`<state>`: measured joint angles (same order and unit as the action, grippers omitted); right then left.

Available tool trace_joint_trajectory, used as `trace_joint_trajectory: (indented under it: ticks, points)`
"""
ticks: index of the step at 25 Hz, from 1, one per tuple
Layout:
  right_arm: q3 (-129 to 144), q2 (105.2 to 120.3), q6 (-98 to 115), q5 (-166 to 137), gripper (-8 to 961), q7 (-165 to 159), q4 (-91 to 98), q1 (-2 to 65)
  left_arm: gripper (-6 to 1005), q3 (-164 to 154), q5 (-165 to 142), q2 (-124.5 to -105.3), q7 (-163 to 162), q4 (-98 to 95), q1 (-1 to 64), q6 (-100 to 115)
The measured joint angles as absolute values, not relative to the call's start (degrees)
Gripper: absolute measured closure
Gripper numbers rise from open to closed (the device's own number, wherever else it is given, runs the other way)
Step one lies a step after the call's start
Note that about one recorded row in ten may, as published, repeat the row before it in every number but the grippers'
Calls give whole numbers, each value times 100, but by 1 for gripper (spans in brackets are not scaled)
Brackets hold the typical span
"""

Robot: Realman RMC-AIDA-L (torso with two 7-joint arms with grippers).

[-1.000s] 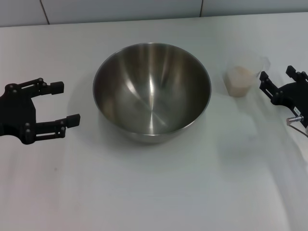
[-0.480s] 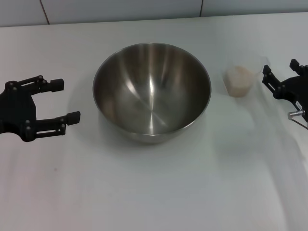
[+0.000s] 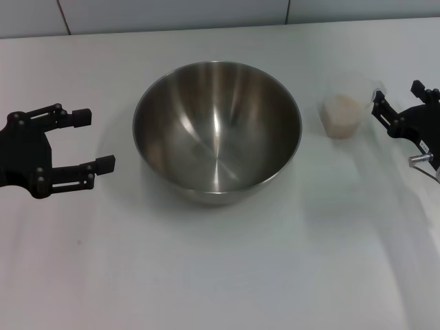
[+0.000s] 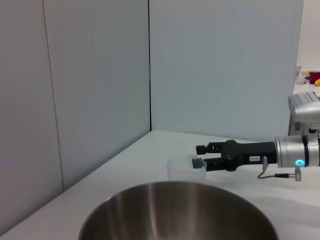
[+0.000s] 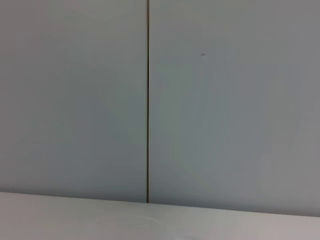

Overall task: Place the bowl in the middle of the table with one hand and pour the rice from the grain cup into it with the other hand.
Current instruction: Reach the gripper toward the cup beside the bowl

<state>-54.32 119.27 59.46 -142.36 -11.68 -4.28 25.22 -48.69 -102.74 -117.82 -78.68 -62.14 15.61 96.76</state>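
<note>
The steel bowl [image 3: 216, 130] stands empty and upright in the middle of the white table [image 3: 220, 275]. The clear grain cup [image 3: 346, 103], with rice [image 3: 342, 113] in it, stands just right of the bowl. My right gripper [image 3: 397, 96] is open at the right edge, its fingertips just right of the cup and beside it. My left gripper [image 3: 89, 141] is open and empty left of the bowl, a short gap away. The left wrist view shows the bowl's rim [image 4: 180, 187], the cup [image 4: 186, 169] and the right gripper [image 4: 200, 156] beyond it.
Grey wall panels [image 3: 172, 14] run along the table's far edge. The right wrist view shows only the wall [image 5: 150, 100] and a strip of table [image 5: 100, 220].
The right gripper has shifted slightly towards the far side beside the cup. The left gripper has drifted a little towards the far side. Bowl and cup have not moved.
</note>
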Motion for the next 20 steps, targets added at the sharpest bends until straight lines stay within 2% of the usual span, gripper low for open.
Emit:
trace_joint_trajectory:
  ticks: [20]
  points:
    - [-5579, 11918, 5738, -14229, 364, -1169, -435, 2662, 172, -4913, -10274, -11770, -7795, -6214, 1600, 9677]
